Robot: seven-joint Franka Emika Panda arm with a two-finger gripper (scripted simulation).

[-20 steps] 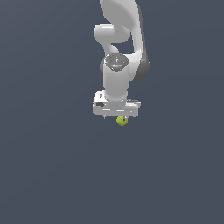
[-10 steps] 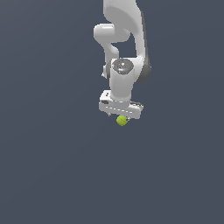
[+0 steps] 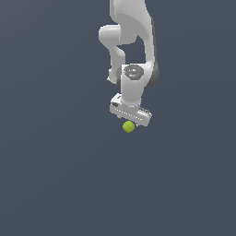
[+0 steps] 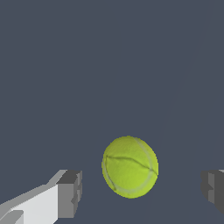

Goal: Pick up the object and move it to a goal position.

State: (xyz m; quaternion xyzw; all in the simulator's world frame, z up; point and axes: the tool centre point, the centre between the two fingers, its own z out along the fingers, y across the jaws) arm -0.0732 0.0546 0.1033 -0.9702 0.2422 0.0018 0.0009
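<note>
Below the white arm, the end effector hangs tilted over the dark grey worktop, and the yellow-green ball sits just under it, roughly between the fingertips. From the wrist view the ball shows faint seam lines and lies in the gap between the two fingers, which are spread wide, with clear space on both sides and no contact visible. The ball looks closer to one finger than the other, so, as a judgement, closing from here could push it sideways and set it rolling before the second pad arrives. A round, smooth ball gripped off its middle could also squirt out, and the tilt adds to that risk.
</note>
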